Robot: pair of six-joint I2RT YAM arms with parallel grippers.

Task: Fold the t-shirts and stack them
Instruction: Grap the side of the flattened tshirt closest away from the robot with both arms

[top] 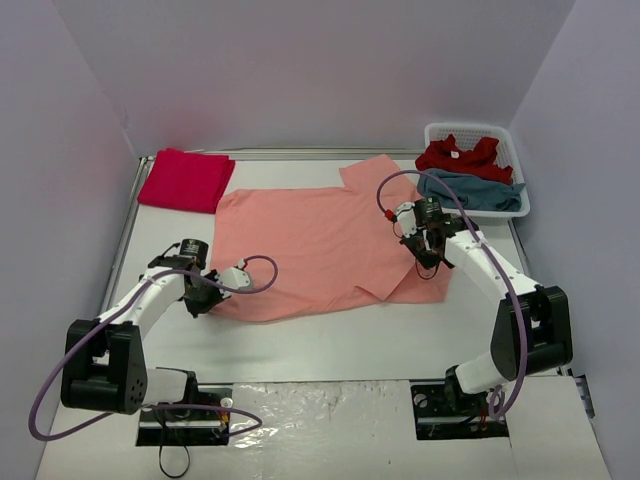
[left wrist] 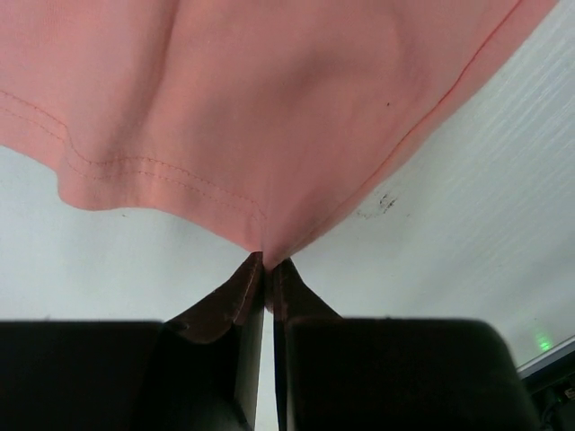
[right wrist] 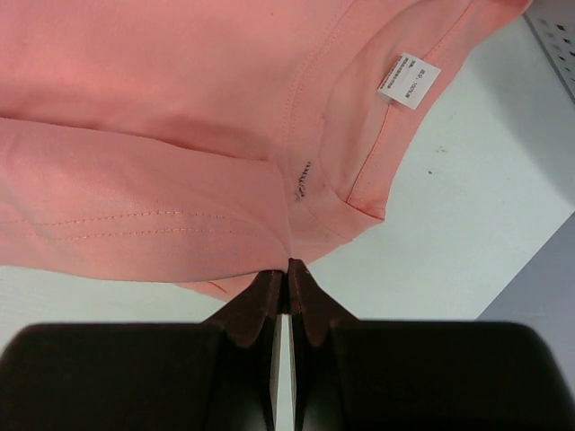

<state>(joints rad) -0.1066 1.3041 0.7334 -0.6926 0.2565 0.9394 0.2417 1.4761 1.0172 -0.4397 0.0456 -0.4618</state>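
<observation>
with the left end effector (left wrist: 268, 265) and right end effector (right wrist: 287, 267) each clenched on a near corner of the salmon t-shirt (top: 320, 245) spread across the middle of the worktop (top: 330, 345), lift both evenly and keep that edge taut.

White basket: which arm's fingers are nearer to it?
Right. The right fingers pinch the salmon t-shirt close in front of the basket; the left fingers hold the shirt's opposite corner, far off to the left.

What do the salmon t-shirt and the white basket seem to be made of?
The salmon t-shirt: soft matte knit cloth, probably cotton; it wrinkles, and its hem shows double stitching. The white basket: likely rigid plastic, slightly glossy; its walls are slotted.
</observation>
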